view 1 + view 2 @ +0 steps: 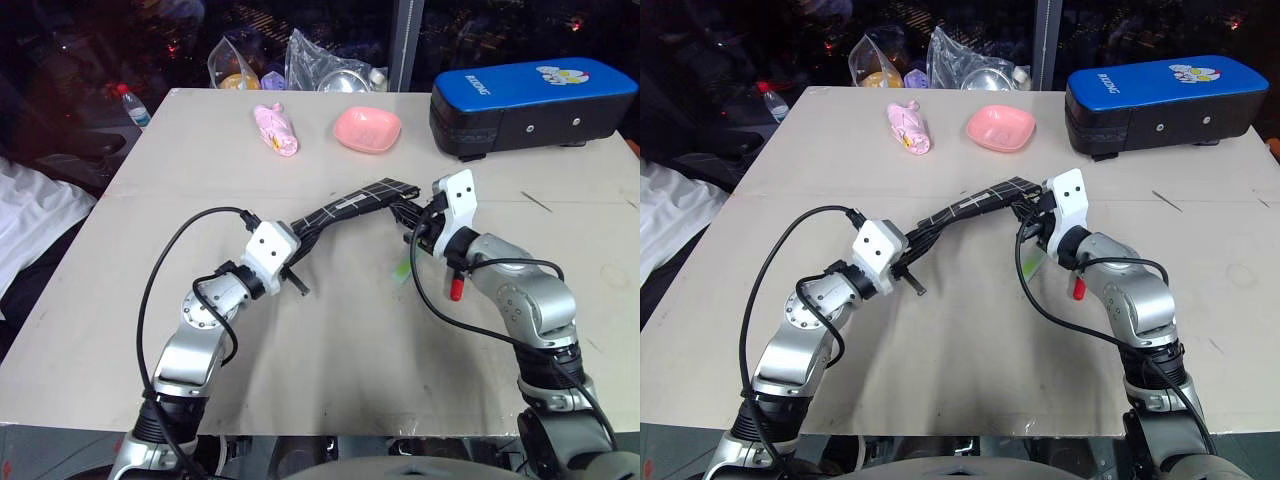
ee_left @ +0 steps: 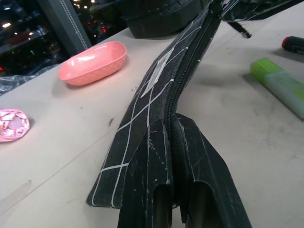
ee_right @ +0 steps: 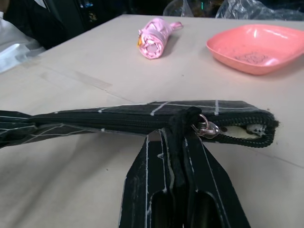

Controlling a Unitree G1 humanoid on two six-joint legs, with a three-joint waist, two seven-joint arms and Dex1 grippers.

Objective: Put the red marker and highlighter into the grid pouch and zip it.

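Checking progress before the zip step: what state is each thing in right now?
grid pouch: lifted off the table, zipper almost fully closed, small gap at one end.
left gripper: shut on the pouch's end.
right gripper: shut on the zipper pull.
highlighter: lying on the table, outside the pouch.
red marker: on the table, capped.
pink dish: upright, empty.

Grid pouch [image 1: 355, 203]: black, white-gridded, lifted edge-up, zipper nearly shut. Highlighter [image 2: 280, 85]: light green, flat just beside pouch. Red marker [image 1: 456, 291]: red end visible near pouch.
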